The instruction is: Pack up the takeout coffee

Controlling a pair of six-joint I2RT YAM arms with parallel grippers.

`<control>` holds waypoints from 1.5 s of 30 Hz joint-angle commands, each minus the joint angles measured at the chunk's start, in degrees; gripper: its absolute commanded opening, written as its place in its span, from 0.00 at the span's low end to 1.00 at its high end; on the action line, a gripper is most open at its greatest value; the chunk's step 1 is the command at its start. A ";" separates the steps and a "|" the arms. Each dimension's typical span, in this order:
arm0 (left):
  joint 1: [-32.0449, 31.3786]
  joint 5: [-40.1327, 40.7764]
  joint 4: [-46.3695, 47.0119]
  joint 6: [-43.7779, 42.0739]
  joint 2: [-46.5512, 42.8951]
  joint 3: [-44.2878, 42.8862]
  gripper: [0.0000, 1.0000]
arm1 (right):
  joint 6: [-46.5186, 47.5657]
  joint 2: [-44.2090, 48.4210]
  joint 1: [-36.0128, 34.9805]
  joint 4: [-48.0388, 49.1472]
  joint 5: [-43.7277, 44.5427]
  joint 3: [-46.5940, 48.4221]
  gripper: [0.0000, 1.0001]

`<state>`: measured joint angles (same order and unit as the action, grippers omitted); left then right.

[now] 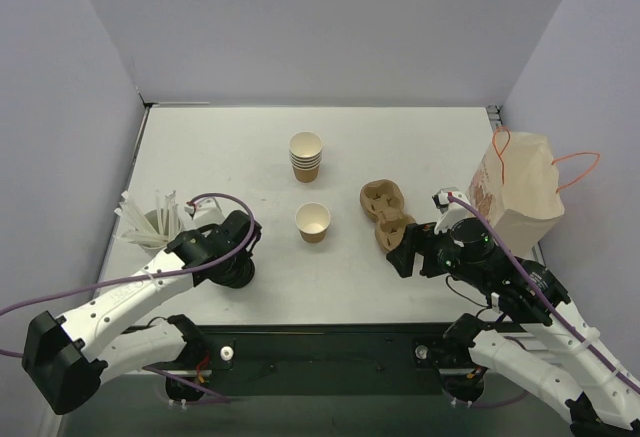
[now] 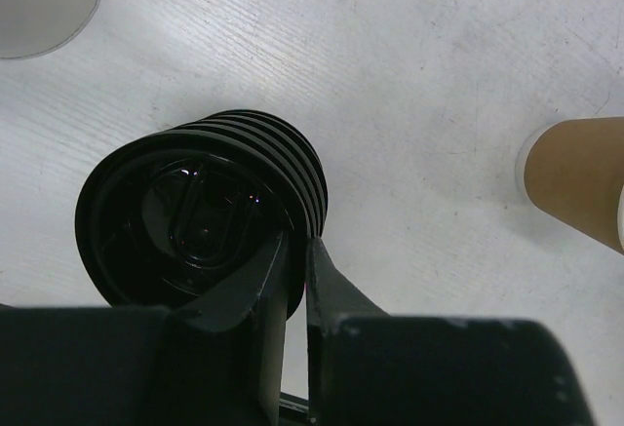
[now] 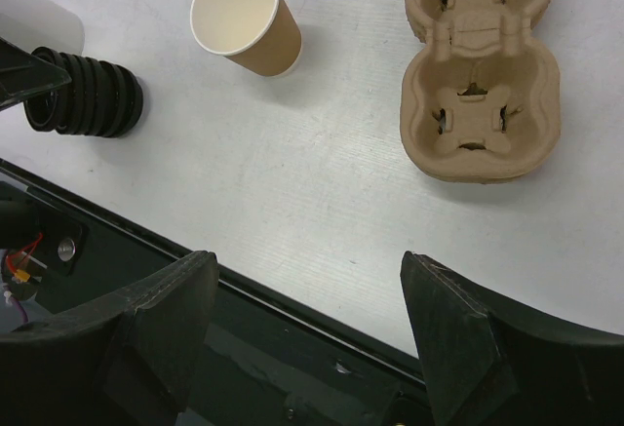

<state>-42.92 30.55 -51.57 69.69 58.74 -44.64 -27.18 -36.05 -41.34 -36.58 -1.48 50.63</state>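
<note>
The takeout cup (image 1: 313,221) is a small tan paper cup, white inside, standing open and upright mid-table; it also shows in the right wrist view (image 3: 244,19) and at the right edge of the left wrist view (image 2: 575,177). Its black lid is the top one of a stack of black lids (image 2: 205,216) standing upright at front left (image 1: 238,273). My left gripper (image 2: 297,246) is shut on that top lid's rim, one finger over its face and one outside. My right gripper (image 3: 310,280) is open and empty over the table, right of centre.
A brown pulp cup carrier (image 1: 385,215) (image 3: 480,65) lies right of the cup, just beyond my right gripper. A stack of nested tan cups (image 1: 306,157) stands behind the cup. A paper bag (image 1: 520,192) stands at far right. A holder of white sticks (image 1: 150,219) stands at left.
</note>
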 commanded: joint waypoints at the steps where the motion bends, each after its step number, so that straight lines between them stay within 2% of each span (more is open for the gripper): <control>1: 0.38 -0.66 0.60 0.27 -1.52 -1.06 0.16 | -0.15 0.28 -0.32 1.33 -0.02 -0.18 0.77; 8: 0.38 -3.29 -1.87 -2.45 -2.84 -4.57 0.14 | -0.24 -0.33 -0.32 1.68 -0.28 0.26 0.77; 12: 0.38 -6.46 -1.25 -9.37 -5.03 -7.91 0.09 | -0.59 -0.42 -0.32 4.58 -2.21 0.96 0.77; 15: 0.38 -9.88 0.84 -14.38 -7.31 -10.55 0.08 | -1.21 0.28 -0.40 10.19 -4.05 0.70 0.77; 17: 0.38 -15.84 4.44 -18.17 -8.90 -11.08 0.08 | -1.30 0.28 -0.41 16.16 -6.69 -0.61 0.76; 21: 0.38 -29.99 19.44 -25.73 -14.34 -9.50 0.08 | -0.52 0.98 -0.49 31.35 -11.87 -5.78 0.75; 22: 0.46 -35.85 21.84 -26.09 -14.88 -9.24 0.08 | 0.19 1.51 -0.49 40.79 -13.89 -7.90 0.75; 24: 0.46 -40.80 27.98 -26.18 -15.58 -8.97 0.08 | 2.21 1.86 -0.67 50.15 -17.06 -13.24 0.74; 25: 0.46 -46.40 30.19 -26.45 -15.67 -8.80 0.08 | 3.52 1.95 -0.76 57.25 -16.81 -14.58 0.74; 29: 0.46 -58.91 43.28 -25.23 -16.11 -5.90 0.08 | 3.10 -1.29 -0.76 63.55 -13.12 -15.13 0.74; 30: 0.46 -62.24 49.14 -23.57 -16.64 -3.72 0.08 | 1.97 -3.21 -0.76 65.39 -13.72 -14.78 0.73; 34: 0.46 -65.44 58.77 -19.33 -17.43 -0.36 0.08 | -0.16 -6.31 -2.16 75.76 -23.12 -16.43 0.68; 38: 0.55 -67.72 60.62 -17.84 -16.29 -0.10 0.06 | 10.70 -4.91 -4.35 81.57 -23.49 -20.38 0.66; 41: 0.46 -69.04 63.78 -14.77 -15.85 0.52 0.06 | 16.61 -3.41 -5.58 88.06 -27.60 -24.59 0.64; 42: 0.46 -68.95 64.31 -13.19 -15.41 0.61 0.06 | 20.63 -2.89 -6.11 93.39 -28.31 -25.83 0.61; 45: 0.46 -69.92 66.25 -9.84 -14.36 1.05 0.06 | 28.98 -2.27 -8.66 101.15 -25.26 -30.15 0.58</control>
<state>-42.65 -36.05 7.03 54.61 43.38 -44.40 -12.95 -39.83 -47.48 44.75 -25.21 24.05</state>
